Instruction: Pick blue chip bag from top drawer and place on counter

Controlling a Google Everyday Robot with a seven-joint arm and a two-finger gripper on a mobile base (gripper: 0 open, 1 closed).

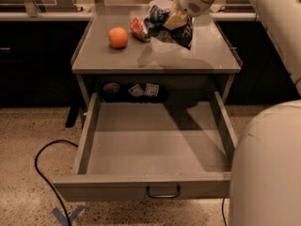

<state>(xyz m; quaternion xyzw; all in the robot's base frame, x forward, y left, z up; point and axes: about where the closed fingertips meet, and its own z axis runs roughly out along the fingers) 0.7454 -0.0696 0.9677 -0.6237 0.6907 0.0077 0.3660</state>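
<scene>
The blue chip bag (178, 31) hangs crumpled from my gripper (170, 21), which is shut on its top edge. The bag is held a little above the far middle of the counter (155, 55); its shadow falls on the counter just in front of it. The white arm reaches in from the upper right. The top drawer (155, 145) stands pulled fully open below, its inside bare, with the dark pull handle (163, 192) on the front panel.
An orange (118, 37) sits on the counter's left part. A crushed orange-red soda can (137, 28) lies just left of the bag. A white bowl (159, 4) stands at the counter's back edge. A black cable (44, 173) runs on the floor at left. The robot's white body (268, 168) fills the lower right.
</scene>
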